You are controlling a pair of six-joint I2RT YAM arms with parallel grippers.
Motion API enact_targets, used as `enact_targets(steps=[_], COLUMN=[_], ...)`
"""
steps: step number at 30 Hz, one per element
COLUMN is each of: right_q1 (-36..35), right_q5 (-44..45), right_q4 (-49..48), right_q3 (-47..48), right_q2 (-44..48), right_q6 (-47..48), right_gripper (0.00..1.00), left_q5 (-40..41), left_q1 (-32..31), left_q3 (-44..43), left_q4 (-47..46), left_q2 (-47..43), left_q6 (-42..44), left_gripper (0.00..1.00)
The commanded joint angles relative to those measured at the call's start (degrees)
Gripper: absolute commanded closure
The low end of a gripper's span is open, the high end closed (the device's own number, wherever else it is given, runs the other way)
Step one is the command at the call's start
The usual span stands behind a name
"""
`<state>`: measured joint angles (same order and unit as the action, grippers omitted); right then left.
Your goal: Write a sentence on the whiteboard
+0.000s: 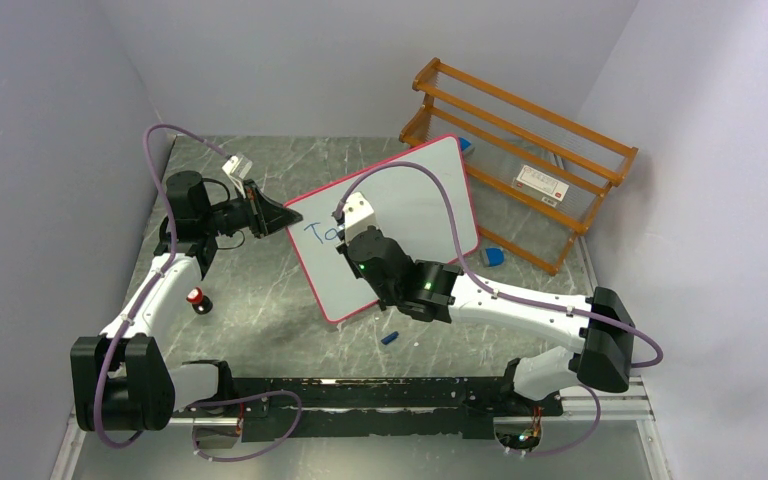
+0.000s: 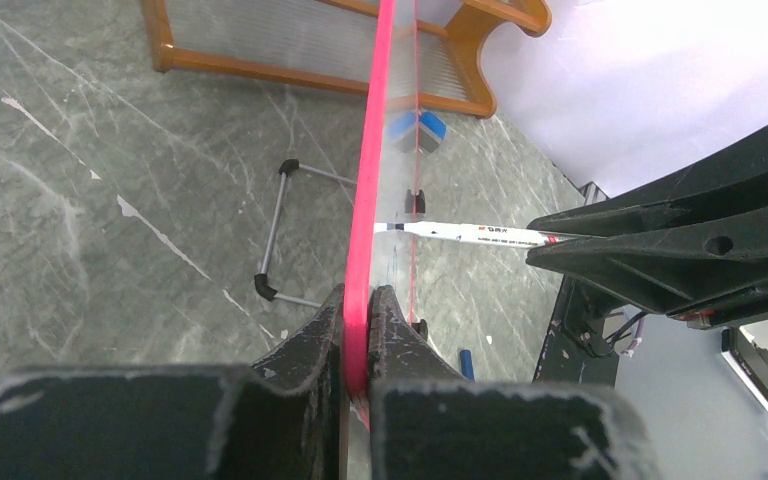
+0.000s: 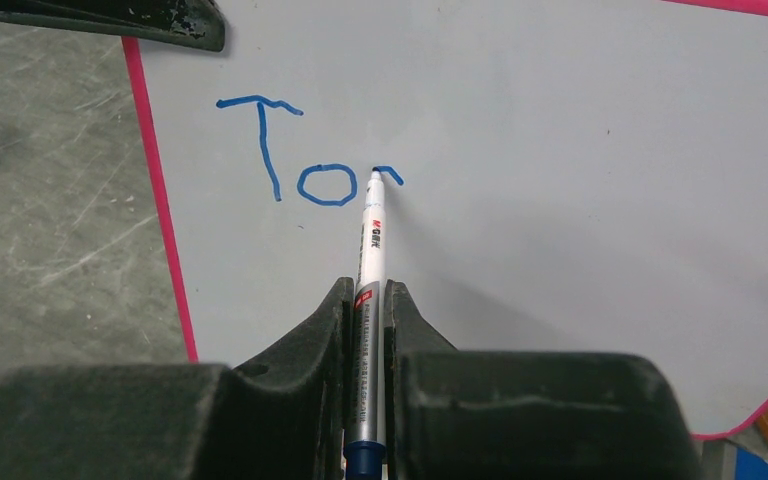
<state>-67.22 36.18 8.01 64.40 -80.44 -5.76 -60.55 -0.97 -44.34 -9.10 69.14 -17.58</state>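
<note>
The whiteboard (image 1: 410,205) with its pink-red rim lies tilted mid-table; it fills the right wrist view (image 3: 560,150). My left gripper (image 1: 282,216) is shut on its left rim, seen edge-on in the left wrist view (image 2: 364,300). My right gripper (image 1: 352,222) is shut on a white marker (image 3: 370,260) whose tip touches the board. The sentence (image 3: 300,160) reads "To" in blue plus the start of a third letter. The marker also shows in the left wrist view (image 2: 470,234).
An orange wooden rack (image 1: 520,160) stands at the back right. A blue eraser (image 1: 493,256) lies beside the board's right corner. A blue marker cap (image 1: 390,338) lies in front of the board. A red-topped black knob (image 1: 198,299) sits at the left.
</note>
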Motion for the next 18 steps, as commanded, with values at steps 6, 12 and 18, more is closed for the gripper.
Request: enact_targets(steps=[6,12,18], right_q1=[0.2,0.2,0.2], right_q5=[-1.5,-1.4,-1.0], right_q4=[1.6,2.4,3.0], right_q3=[-0.9,-1.6,-2.2], right_q2=[0.9,1.5,1.9], right_q6=[-0.7,-1.0,-1.0], right_gripper=[1.00,1.00,1.00], left_q5=[1.0,1.1,1.1], left_q1=[-1.9,-1.8,-1.8], left_q3=[0.9,0.8,0.9], left_q4=[5.0,5.1,5.1], left_q2=[1.6,1.6,1.6], left_q6=[7.1,7.2,7.2], left_gripper=[0.95,0.95,0.95])
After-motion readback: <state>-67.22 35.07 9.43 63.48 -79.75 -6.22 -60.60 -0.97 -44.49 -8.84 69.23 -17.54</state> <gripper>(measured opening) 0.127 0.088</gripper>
